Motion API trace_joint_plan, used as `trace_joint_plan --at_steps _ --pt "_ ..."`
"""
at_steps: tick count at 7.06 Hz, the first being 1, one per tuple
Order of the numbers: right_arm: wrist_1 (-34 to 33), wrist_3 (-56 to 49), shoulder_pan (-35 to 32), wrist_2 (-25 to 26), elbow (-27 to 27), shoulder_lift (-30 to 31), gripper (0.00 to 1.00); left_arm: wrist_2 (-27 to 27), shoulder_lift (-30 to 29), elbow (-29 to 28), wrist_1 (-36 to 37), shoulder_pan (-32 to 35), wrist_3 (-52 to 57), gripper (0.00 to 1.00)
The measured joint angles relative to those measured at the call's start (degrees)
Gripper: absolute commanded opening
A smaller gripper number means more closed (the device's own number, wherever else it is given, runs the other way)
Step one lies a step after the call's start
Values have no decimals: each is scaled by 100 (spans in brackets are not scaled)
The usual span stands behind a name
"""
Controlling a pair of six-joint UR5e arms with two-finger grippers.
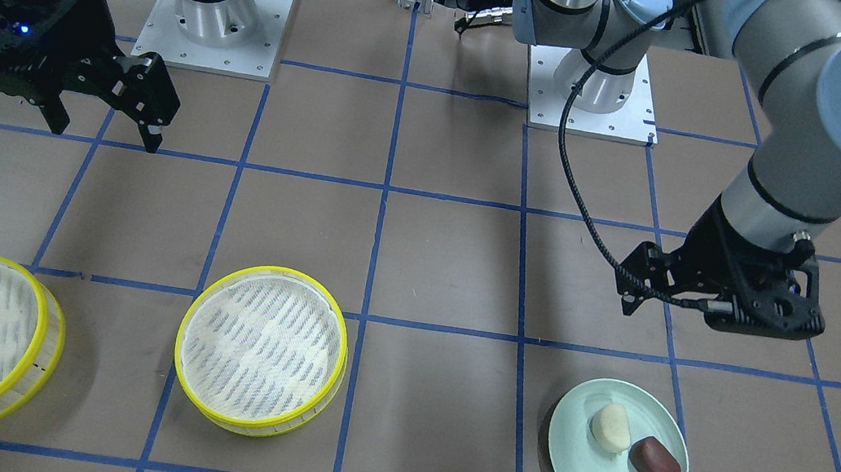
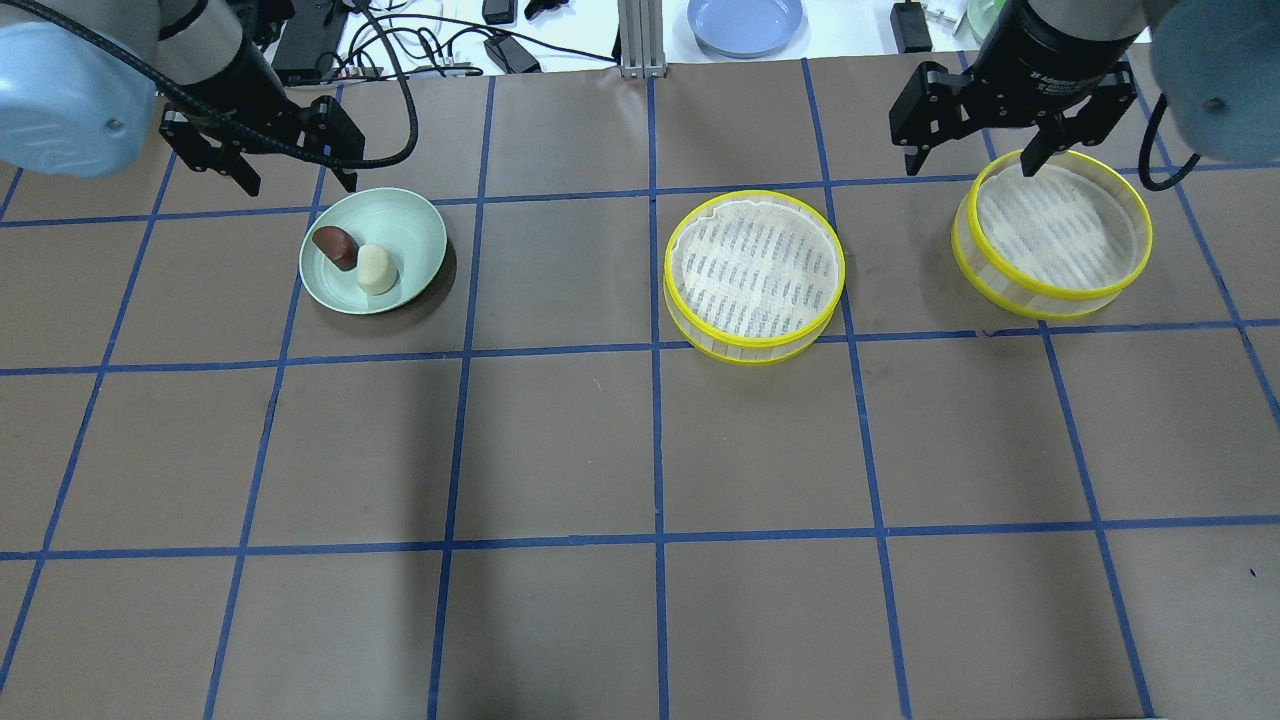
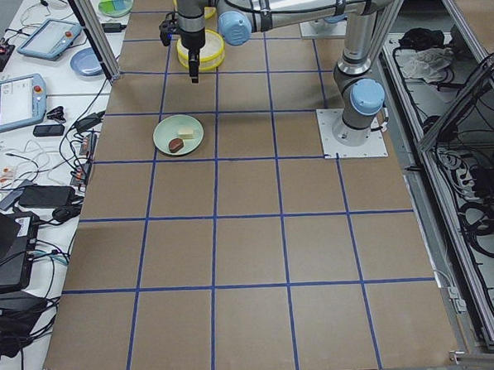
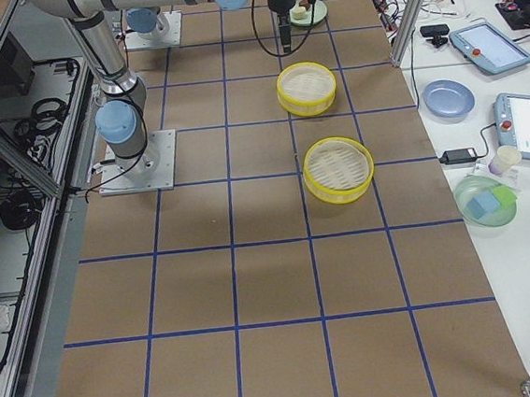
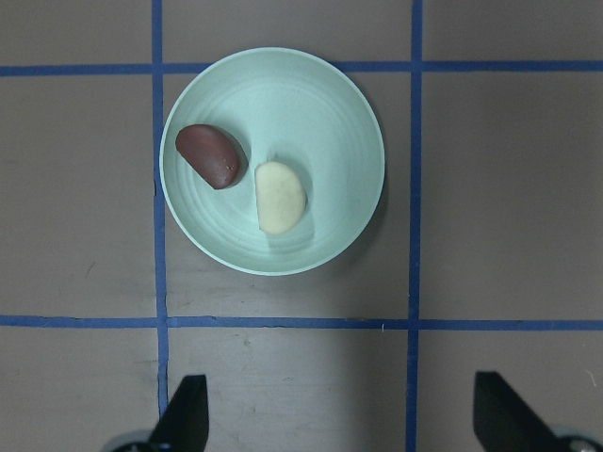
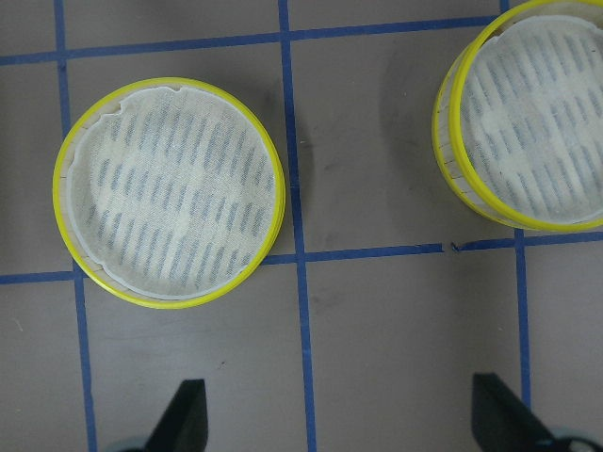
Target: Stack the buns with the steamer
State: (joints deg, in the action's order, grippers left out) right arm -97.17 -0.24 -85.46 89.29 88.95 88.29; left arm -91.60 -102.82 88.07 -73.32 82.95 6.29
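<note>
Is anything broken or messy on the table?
Nothing is spilled or broken. The white bun and brown bun lie side by side on the plate. One small oddity: the liner in the middle steamer looks crinkled at one edge, not snug against the yellow rim.

Overhead, front views opposed, steep; side views farther; wrist cameras close, straight down; left wrist, overhead share plate (image 2: 412, 228).

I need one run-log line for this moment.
left gripper open, empty | right gripper open, empty | cream bun, brown bun on plate | middle steamer, far-right steamer empty, unstacked
</note>
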Motion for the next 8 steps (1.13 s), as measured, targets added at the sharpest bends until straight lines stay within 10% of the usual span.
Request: trace_joint_plan --at_steps 6,7,8 --pt "-1023 -1954 2160 -336 -423 -1676 100 -10 -1560 612 1827 -191 401 90" --pt "-1159 -2295 2392 -355 -606 -2050 100 -3 -1674 613 1841 -246 438 75" --pt "-1356 -2509 2496 -307 -668 -2275 100 0 -1761 613 1845 -288 466 35"
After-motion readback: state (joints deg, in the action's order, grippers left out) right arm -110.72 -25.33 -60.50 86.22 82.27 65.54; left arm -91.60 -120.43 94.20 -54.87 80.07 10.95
